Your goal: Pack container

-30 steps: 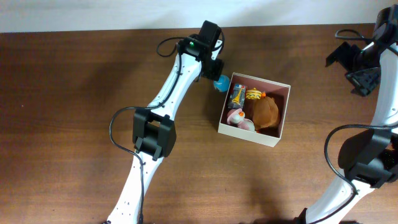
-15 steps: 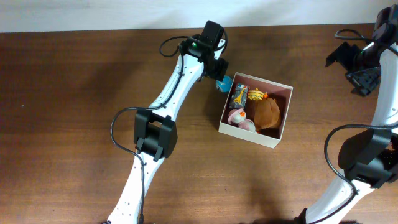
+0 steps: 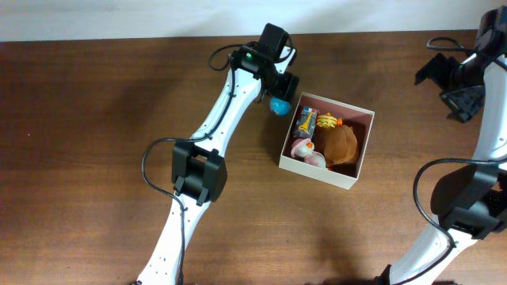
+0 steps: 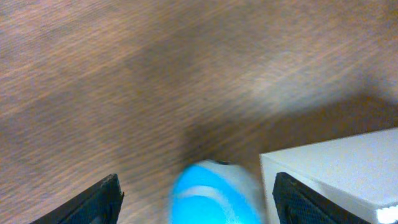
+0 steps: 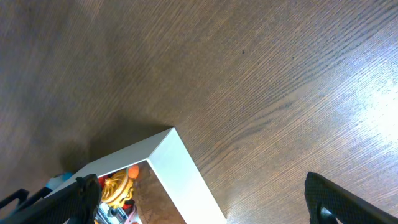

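The left arm (image 3: 207,134) rose from the near edge of the tabletop (image 3: 95,158), bent at its black elbow joint, and stretched its white forearm up and to the right towards the far side. Its wrist folded back there, so the left claw (image 3: 281,93) pointed down at the wood just off the far-left corner of the container (image 3: 315,174). In the left wrist view the two dark fingers (image 4: 102,199) stood wide apart. A small blue toy (image 4: 211,199) sat between them, with bare wood showing on its left and the container's white wall on its right, so neither finger gripped it. The toy lay on the tabletop just beside the container's cream-white outer wall (image 4: 336,168), outside the box.

The container rested on the tabletop right of centre, turned slightly askew. Inside it were a brown plush toy (image 3: 339,144), a pink toy (image 3: 305,150), a yellow and orange toy (image 3: 323,121) and a small dark figure (image 3: 304,120), crowded together on the pink-brown floor.

The right arm (image 3: 495,150) climbed along the right edge of the overhead view, and its wrist sat high near the far right corner. The right claw (image 3: 445,89) was turned inward, well apart from the container, with its fingers (image 5: 56,199) spread wide and holding nothing. The right wrist view looked down on one white corner of the container (image 5: 180,168).
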